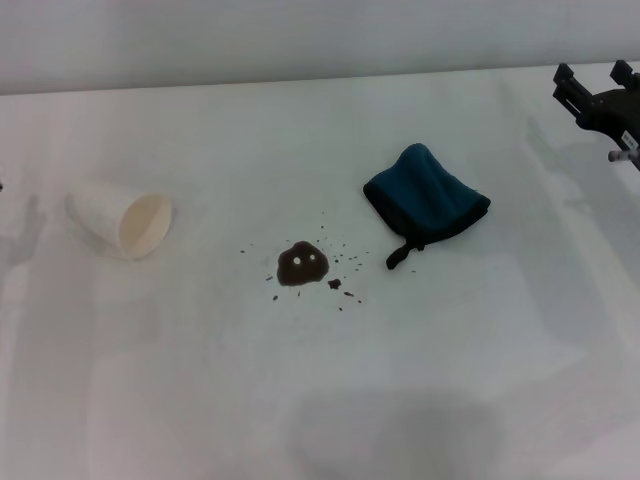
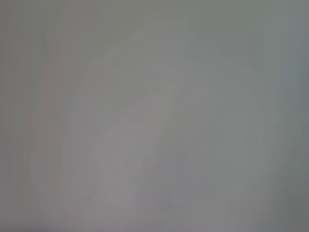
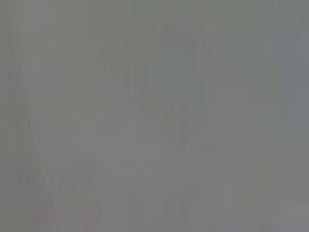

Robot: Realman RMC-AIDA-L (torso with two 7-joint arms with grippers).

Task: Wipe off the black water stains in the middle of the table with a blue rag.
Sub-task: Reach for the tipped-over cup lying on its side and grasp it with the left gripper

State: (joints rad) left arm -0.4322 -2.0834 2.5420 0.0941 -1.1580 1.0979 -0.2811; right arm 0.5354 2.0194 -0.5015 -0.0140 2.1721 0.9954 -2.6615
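Nearest to the camera is bare white worktop [image 1: 330, 420], flat and plain. A little farther in, close to the middle, sit the black water stains [image 1: 302, 267]. They are one small dark blob with two tiny white glints, and little dark specks lie all around it.

From the blob, the blue rag [image 1: 425, 198] lies toward about 2 o'clock. It is near the stain but not touching it. Some of the specks lie between the two. The rag is a soft, rumpled heap. Its long way runs from about 10 o'clock to about 4 o'clock. A short black loop tag [image 1: 400, 254] hangs off its near edge and points back toward the stain.

A white paper cup [image 1: 122, 220] lies tipped on its side toward about 10 o'clock from the blob, well apart from it. Its open mouth faces the right.

The right gripper [image 1: 598, 98] shows at the far right edge of the head view. It is black and hangs above the worktop. From there the rag lies toward about 8 o'clock, well apart. Its jaws are open.

The left gripper is not in sight in any view. Both wrist views show only plain grey.

So the right arm looks like the nearer one to the rag. I think it must reach toward 8 o'clock, take the rag, and then go on the same way to the stain.
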